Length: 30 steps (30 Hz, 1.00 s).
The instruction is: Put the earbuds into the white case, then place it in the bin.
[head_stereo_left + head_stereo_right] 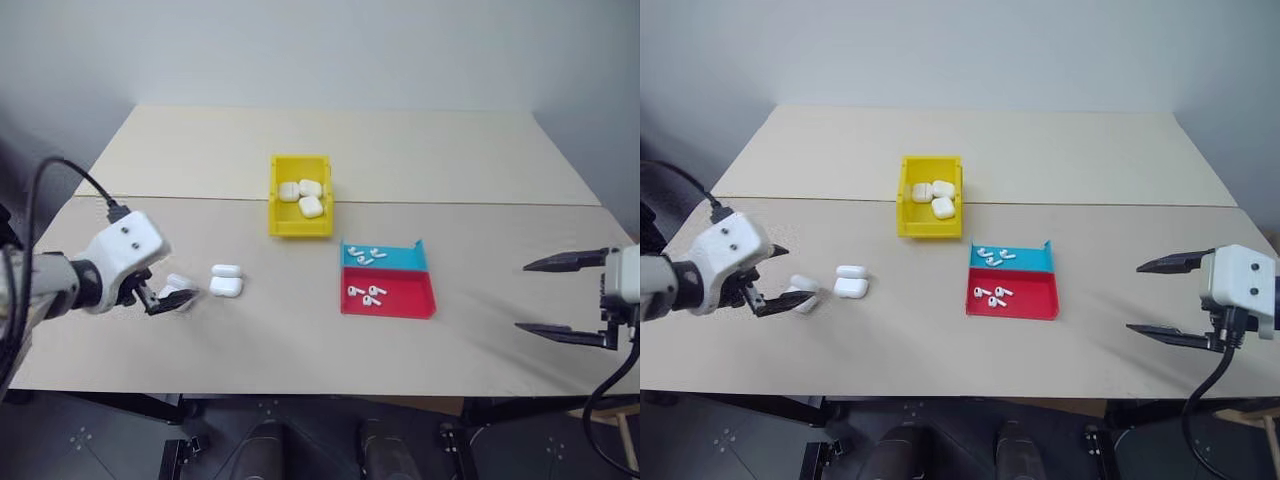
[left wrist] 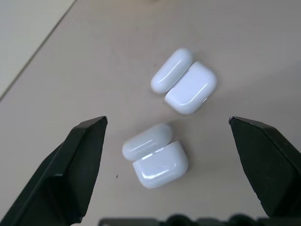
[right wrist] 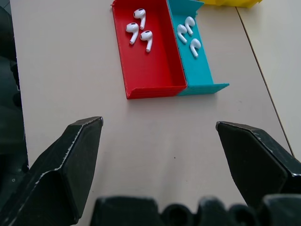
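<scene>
Two white cases lie on the table's left with their lids flipped back. The nearer case (image 2: pixel 156 156) sits between the spread black fingers (image 2: pixel 77 165) of my left gripper (image 1: pixel 165 297), which is open and hovers just over it without touching. The second case (image 1: pixel 226 280) lies just to its right. Several earbuds (image 3: pixel 138 28) rest in the red half of a tray, and more earbuds (image 1: pixel 365 255) in its blue half. The yellow bin (image 1: pixel 300 229) stands behind, holding three white cases (image 1: pixel 302 195). My right gripper (image 1: pixel 522 297) is open and empty, at the table's right, facing the tray.
The blue-and-red tray (image 1: pixel 388 311) sits right of centre, between the two grippers. A seam (image 1: pixel 450 203) crosses the table under the bin. Bare tabletop lies between the tray and the right gripper, and along the front edge.
</scene>
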Each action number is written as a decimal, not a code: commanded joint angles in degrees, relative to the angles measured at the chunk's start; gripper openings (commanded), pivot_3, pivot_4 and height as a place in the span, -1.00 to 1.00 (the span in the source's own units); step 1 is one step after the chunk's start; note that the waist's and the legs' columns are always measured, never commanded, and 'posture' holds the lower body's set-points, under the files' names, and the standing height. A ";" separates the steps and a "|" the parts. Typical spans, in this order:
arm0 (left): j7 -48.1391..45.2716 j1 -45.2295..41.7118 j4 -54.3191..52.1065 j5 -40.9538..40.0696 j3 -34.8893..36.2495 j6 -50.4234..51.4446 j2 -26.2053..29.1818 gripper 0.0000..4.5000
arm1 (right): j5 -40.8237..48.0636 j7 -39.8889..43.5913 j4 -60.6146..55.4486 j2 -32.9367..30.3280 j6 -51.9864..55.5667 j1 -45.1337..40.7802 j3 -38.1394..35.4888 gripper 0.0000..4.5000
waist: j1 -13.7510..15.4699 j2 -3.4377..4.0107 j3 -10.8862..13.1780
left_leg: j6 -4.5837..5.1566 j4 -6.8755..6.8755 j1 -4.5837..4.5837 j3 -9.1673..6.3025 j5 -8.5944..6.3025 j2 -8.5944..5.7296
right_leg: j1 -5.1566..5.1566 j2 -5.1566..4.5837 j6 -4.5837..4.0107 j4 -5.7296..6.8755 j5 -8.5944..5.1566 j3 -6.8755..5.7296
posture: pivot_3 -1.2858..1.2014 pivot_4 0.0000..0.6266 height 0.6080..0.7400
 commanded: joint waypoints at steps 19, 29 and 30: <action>-12.11 -34.89 28.82 9.10 -39.21 18.13 -0.96 1.00 | 0.13 -5.58 -6.09 2.70 4.40 5.87 -1.53 0.98 | -0.01 -0.10 0.05 | 0.00 0.00 -0.13 -0.01 0.00 -0.05 | -0.09 0.01 0.08 0.02 -0.07 0.01 | 0.03 -0.52 1.00; -11.86 -34.81 30.61 8.23 -40.25 20.71 -4.63 1.00 | -0.67 -7.95 -6.84 3.10 4.78 6.78 -0.80 0.98 | -0.02 -0.11 0.05 | 0.00 0.01 -0.13 -0.04 0.00 -0.05 | -0.09 0.00 0.04 0.03 -0.05 0.01 | 0.03 -0.52 1.00; -11.98 -34.92 30.78 7.99 -40.29 20.93 -5.07 1.00 | -0.74 -8.10 -6.82 3.06 4.72 6.67 -0.61 0.98 | -0.01 -0.12 0.05 | 0.00 0.02 -0.12 -0.04 0.00 -0.05 | -0.09 0.00 0.04 0.05 -0.05 0.01 | 0.03 -0.52 1.00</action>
